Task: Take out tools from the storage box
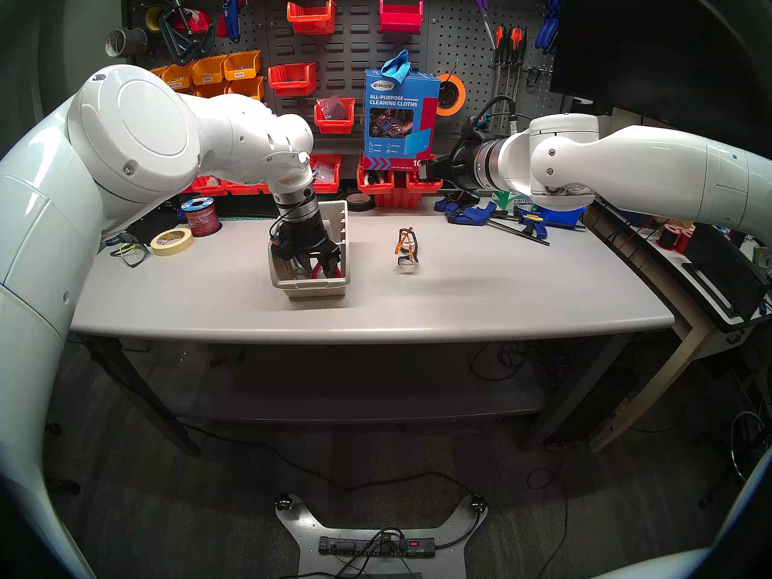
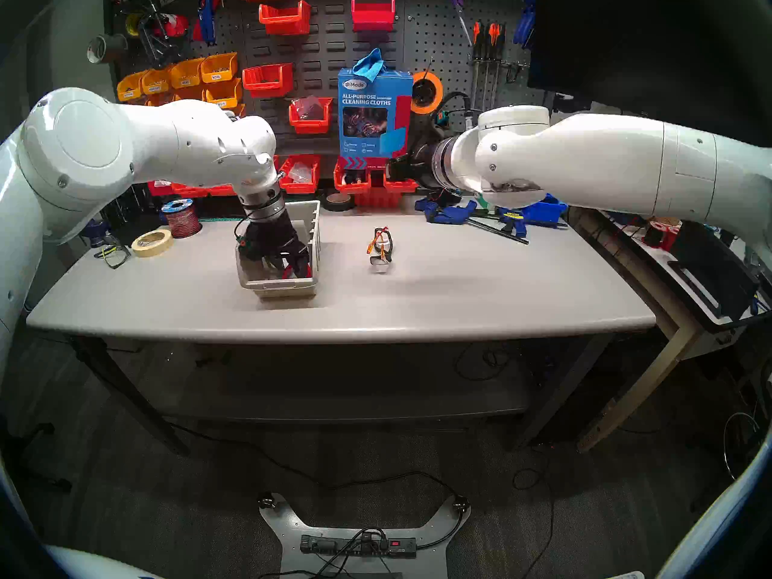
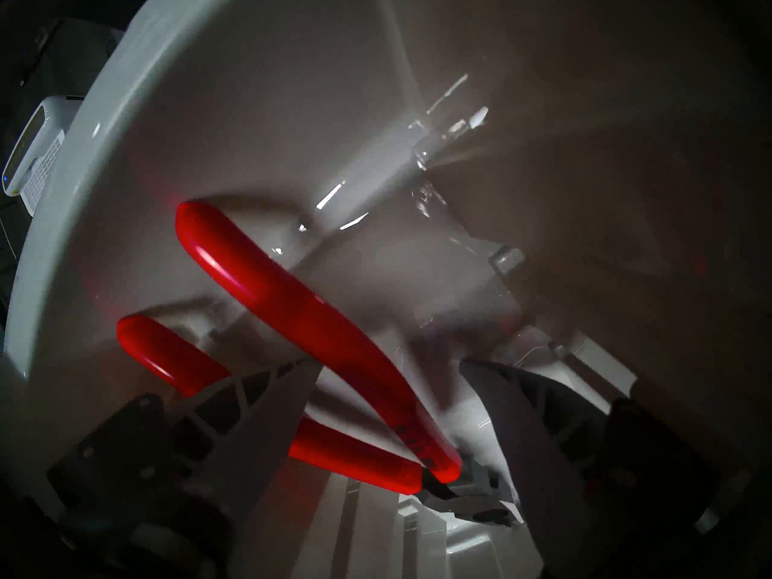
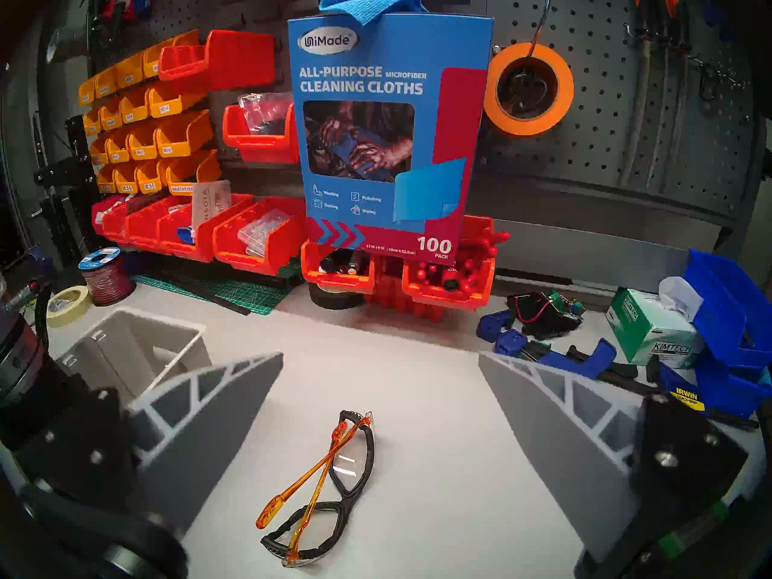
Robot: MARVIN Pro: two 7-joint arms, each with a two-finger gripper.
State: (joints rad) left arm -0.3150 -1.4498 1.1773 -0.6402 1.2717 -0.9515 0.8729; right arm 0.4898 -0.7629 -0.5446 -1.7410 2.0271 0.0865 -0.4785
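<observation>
Inside beige-grey ribbed plastic storage box (image 1: 310, 287): left end effector (image 1: 316, 261) open, straddling red-handled pliers (image 3: 300, 315) | right of box: folded orange-armed safety glasses (image 4: 323, 488) on tabletop (image 1: 480, 290) | right end effector (image 4: 380, 402) wide open, empty

Left gripper (image 2: 288, 265) pointing down inside the beige storage box (image 2: 288, 289) on grey table (image 2: 376, 306), fingers spread, red pliers handles (image 2: 287, 272) showing between them. Folded safety glasses (image 2: 380, 250) lie on table right of box, well apart. Right gripper (image 2: 394, 168) held level above the table's back edge, near the blue cleaning cloths box (image 2: 372, 114). Masking tape roll (image 2: 152, 243) at left
</observation>
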